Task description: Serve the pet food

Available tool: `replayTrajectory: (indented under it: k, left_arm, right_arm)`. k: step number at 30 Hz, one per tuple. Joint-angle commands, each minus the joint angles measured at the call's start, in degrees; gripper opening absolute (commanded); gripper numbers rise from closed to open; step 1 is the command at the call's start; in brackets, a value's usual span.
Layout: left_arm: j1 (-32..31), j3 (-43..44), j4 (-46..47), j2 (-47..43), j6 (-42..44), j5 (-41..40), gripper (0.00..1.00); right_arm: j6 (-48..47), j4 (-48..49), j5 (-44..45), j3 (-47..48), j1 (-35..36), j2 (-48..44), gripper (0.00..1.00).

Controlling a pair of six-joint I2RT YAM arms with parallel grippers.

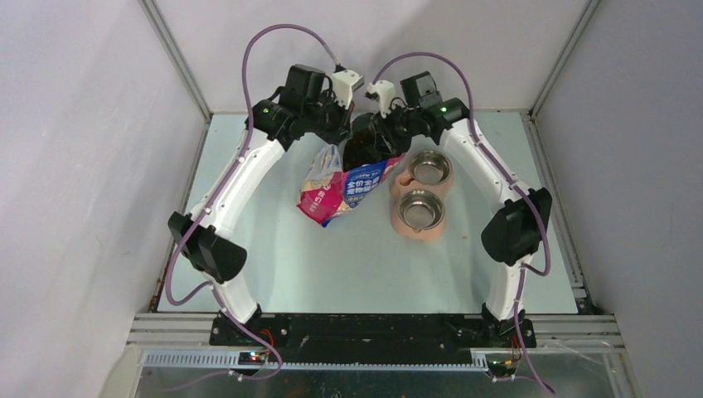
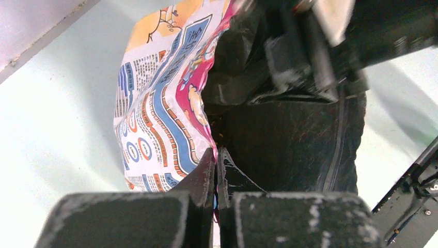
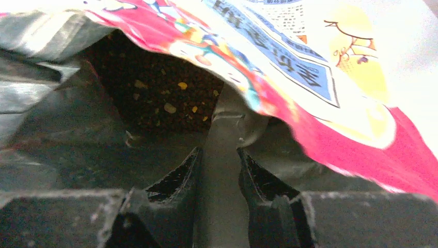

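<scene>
The pink and blue pet food bag (image 1: 344, 186) lies at the back of the table, its mouth held open under both grippers. My left gripper (image 2: 217, 151) is shut on the bag's rim, the printed side (image 2: 160, 103) to its left and the dark inside to its right. Dark brown pet food (image 3: 155, 103) heaps inside the bag in the right wrist view. Between the closed jaws of my right gripper (image 3: 219, 151) is the greyish handle of a scoop (image 3: 227, 121), which reaches into the bag mouth; its cup is hidden under the bag's edge.
Two steel bowls (image 1: 430, 167) (image 1: 421, 207) sit in a pinkish stand (image 1: 406, 225) just right of the bag. Grey walls close the table in at the back and at both sides. Both arms arch inward over the back centre.
</scene>
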Motion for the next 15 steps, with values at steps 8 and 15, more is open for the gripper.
replayTrajectory:
  k: [8,15]
  left_arm:
    - [-1.3,-6.6,15.2,-9.8,-7.4,-0.8,0.00]
    - [-1.1,-11.6,15.6,-11.4,-6.6,-2.2,0.00]
  right_arm:
    - [-1.8,4.6,3.9,-10.9,5.3,2.4,0.00]
    - [1.6,0.9,-12.8,-9.8,6.2,3.3,0.00]
